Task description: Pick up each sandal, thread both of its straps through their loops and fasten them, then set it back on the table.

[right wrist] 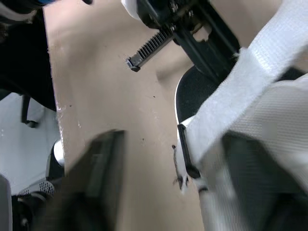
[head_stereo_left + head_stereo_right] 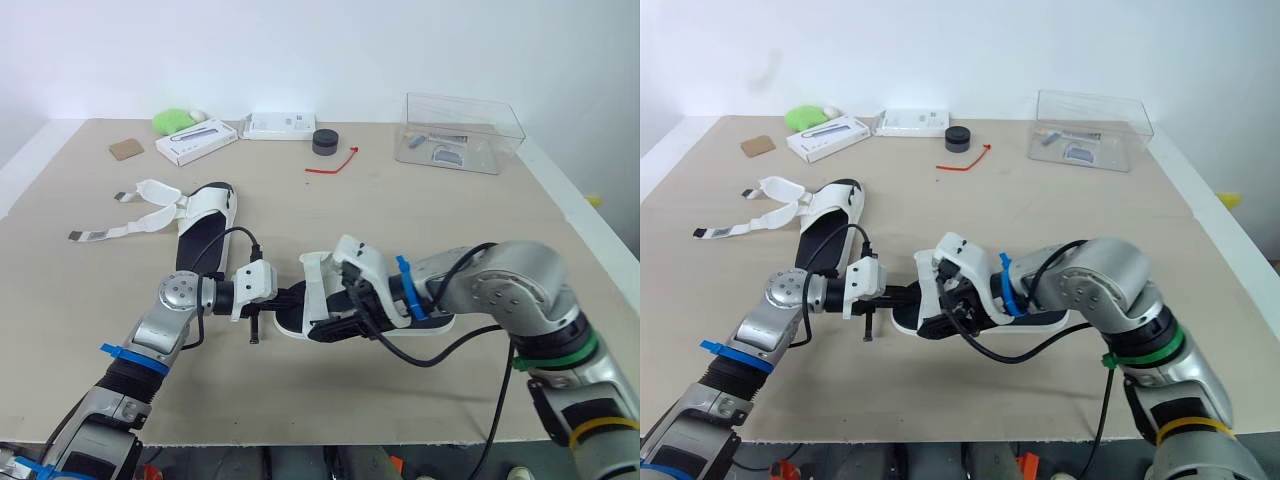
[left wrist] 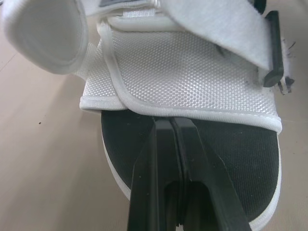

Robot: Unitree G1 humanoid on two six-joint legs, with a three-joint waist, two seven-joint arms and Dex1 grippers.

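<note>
1. Near sandal: the near sandal (image 2: 318, 283) is lying on the table (image 2: 420, 220) towards the front edge, between the two grippers. Its black footbed is facing up and its white straps are rising above it.

2. Left gripper: I am holding the left gripper (image 2: 290, 297) at the toe end of this sandal. In the left wrist view its fingers (image 3: 159, 159) are pressing flat against each other with no gap. The tips are sitting over the footbed, right at the hem of the front strap (image 3: 192, 72). I cannot tell whether the tips are pinching the hem. A black loop (image 3: 273, 45) is showing at the end of the upper strap.

3. Right gripper: I am keeping the right gripper (image 2: 340, 318) spread wide over the side of the sandal. In the right wrist view one finger (image 1: 103, 178) is hanging over bare table, apart from the sandal. The other finger is showing in front of the white straps.

4. Far sandal: the second sandal (image 2: 205, 215) is resting further back on my left, well apart from both grippers. Its two loose straps (image 2: 105, 232) are trailing out flat across the table.

5. Back of the table: a clear plastic box (image 2: 460, 130), a black round object (image 2: 325, 141), a red cord (image 2: 335, 165) and two white boxes (image 2: 197, 140) are sitting here.
</note>
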